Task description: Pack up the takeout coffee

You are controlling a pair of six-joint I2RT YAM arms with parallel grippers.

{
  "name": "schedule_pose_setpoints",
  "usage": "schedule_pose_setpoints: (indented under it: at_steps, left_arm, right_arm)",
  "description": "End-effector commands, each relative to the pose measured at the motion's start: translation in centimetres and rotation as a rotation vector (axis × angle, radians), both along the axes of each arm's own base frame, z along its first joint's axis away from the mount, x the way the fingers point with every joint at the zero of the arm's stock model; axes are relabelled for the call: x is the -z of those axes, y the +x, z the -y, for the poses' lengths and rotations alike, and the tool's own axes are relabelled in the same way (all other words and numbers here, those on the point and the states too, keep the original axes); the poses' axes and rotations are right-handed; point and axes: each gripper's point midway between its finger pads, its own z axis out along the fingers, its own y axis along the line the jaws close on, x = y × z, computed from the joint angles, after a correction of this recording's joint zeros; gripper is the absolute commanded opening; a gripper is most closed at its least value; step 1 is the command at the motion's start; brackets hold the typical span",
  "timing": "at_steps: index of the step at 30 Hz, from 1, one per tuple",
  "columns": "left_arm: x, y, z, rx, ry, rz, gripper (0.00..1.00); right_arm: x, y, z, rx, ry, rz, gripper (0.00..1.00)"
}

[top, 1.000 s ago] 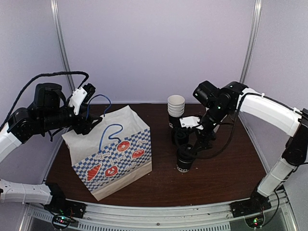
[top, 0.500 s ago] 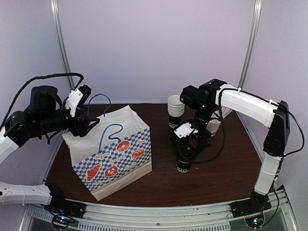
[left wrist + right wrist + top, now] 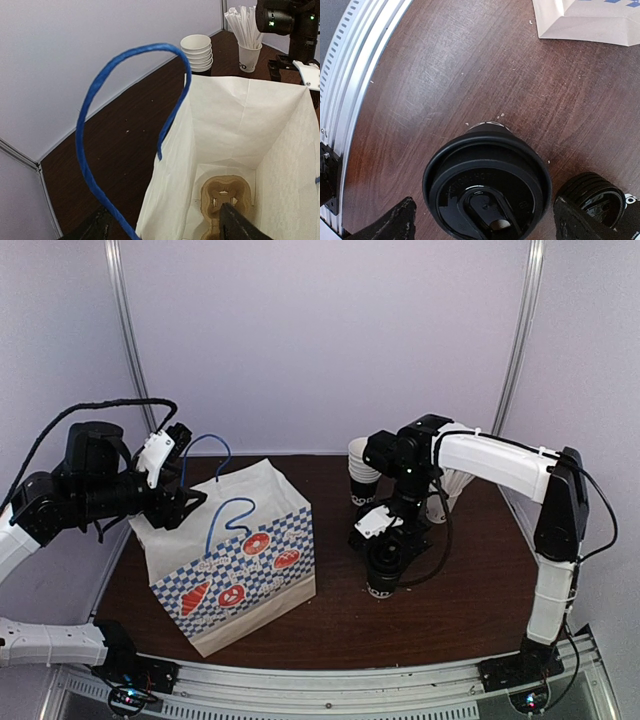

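Observation:
The takeout coffee (image 3: 381, 580), a black cup with a black sip lid (image 3: 487, 187), stands on the brown table right of the paper bag (image 3: 235, 550). My right gripper (image 3: 388, 552) hangs directly over it, open. Its two fingertips (image 3: 395, 222) stand either side of the lid without touching, and the gripper's middle (image 3: 490, 225) is over the lid. My left gripper (image 3: 175, 505) is open at the bag's back left rim (image 3: 165, 150). One finger (image 3: 95, 230) is outside the bag and one is inside, with the blue handle (image 3: 90, 125) between them.
A brown cup carrier (image 3: 225, 192) lies on the bag's floor. A short black lid stack (image 3: 592, 195) sits close beside the coffee. Stacked cups (image 3: 365, 462) and a white cup of straws (image 3: 248, 47) stand behind. The metal rail (image 3: 350, 75) marks the table's near edge.
My right arm has turned and lowered its open gripper over the coffee cup. My left gripper has shifted slightly at the bag's rim.

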Motion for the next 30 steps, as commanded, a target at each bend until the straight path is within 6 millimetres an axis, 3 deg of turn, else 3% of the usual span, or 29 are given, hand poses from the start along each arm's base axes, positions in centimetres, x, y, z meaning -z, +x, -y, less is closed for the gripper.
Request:
schedule_pose_setpoints:
  at_steps: [1,17,30]
  left_arm:
    - [-0.4,0.4,0.0,-0.012,-0.02,0.014,0.74]
    - [-0.2,0.2,-0.1,-0.014,-0.025,0.01,0.74]
    - [-0.9,0.8,0.7,0.014,-0.011,0.027,0.74]
  right_arm:
    - [0.0,0.0,-0.3,-0.018,-0.006,0.019,0.94]
    - [1.4,-0.5,0.5,-0.031,-0.052,0.044,0.84]
    - [-1.7,-0.6,1.2,0.04,-0.015,0.117,0.73]
